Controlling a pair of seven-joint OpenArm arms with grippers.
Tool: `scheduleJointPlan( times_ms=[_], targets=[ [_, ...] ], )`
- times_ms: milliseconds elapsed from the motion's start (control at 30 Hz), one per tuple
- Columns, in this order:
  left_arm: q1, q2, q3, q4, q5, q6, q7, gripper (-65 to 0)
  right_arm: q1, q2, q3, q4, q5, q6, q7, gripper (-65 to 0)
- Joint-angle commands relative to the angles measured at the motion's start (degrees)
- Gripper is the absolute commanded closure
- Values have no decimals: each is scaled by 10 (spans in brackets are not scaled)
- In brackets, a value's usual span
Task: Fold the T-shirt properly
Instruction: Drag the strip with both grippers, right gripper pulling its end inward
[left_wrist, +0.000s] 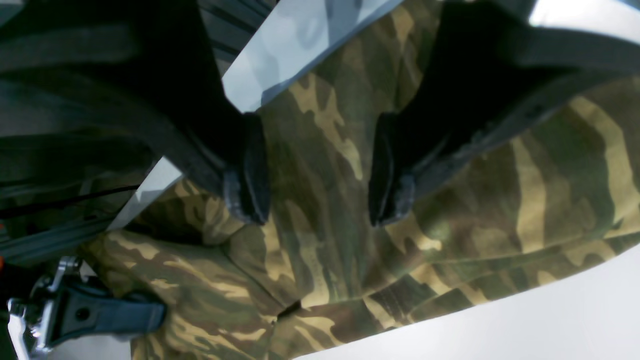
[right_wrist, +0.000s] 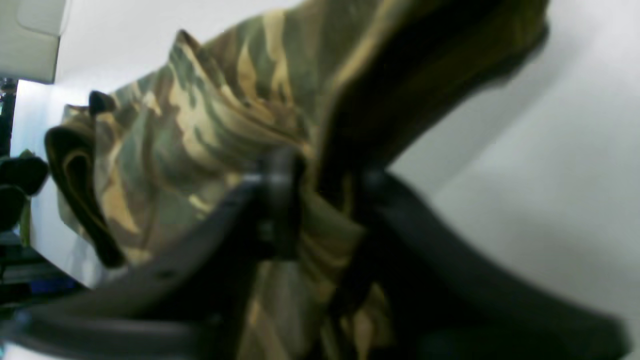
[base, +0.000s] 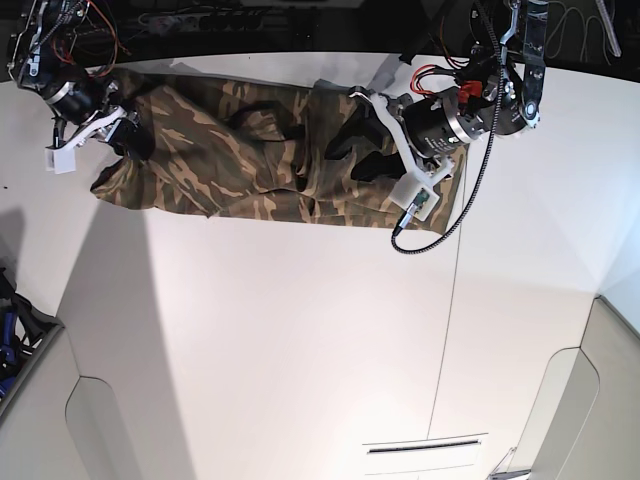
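The camouflage T-shirt (base: 250, 150) lies as a long crumpled band along the far edge of the white table (base: 300, 330). My left gripper (base: 348, 152) is over its right part. In the left wrist view it (left_wrist: 317, 215) is open, with both black fingers (left_wrist: 247, 170) spread well above the cloth (left_wrist: 325, 260) and nothing between them. My right gripper (base: 130, 135) is at the shirt's left end. In the blurred right wrist view it (right_wrist: 325, 220) is shut on a bunched fold of the T-shirt (right_wrist: 200, 125), lifted a little. The collar and label are hidden.
The table's far edge (base: 260, 62) runs right behind the shirt, with dark frame and wiring beyond it. A black cable (base: 470, 190) loops from the left arm over the table. The right arm's gripper shows at the bottom left of the left wrist view (left_wrist: 85, 310).
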Motion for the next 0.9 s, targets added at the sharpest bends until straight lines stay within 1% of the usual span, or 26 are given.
scheduleJointPlan(
  times_ms=[0,33,133,267,400,467,633,733,867],
  targets=[
    [-3,0,-3,10,-20,-4,-10,-346,0,5,0,5,-1,1,6,-42],
    [-4,0,-3,10,-25,-4,-10,-346,0,5,0,5,-1,1,13,0],
    [-5,0,-4,17,-33,-4,-10,-346,0,5,2,5,-1,1,26,0],
    [-5,0,-9,44,-33,-5,-6,-346,2,6,10,5,0,1,26,0],
    [-5,-1,-41,76,-33,-5,-5,-346,8,12,37,6,-1,1,20,0],
    [-4,-1,-66,79,-33,-5,1,-346,12,20,56,10,8,1,12,0],
    [-5,-1,-121,79,-33,-5,11,-346,12,56,94,38,68,1,-18,0],
    [-3,0,-139,79,-33,-5,11,-346,12,69,106,67,73,1,-27,0],
    [-3,0,-141,79,-37,-5,24,-346,12,74,109,108,72,1,-31,0]
  ],
)
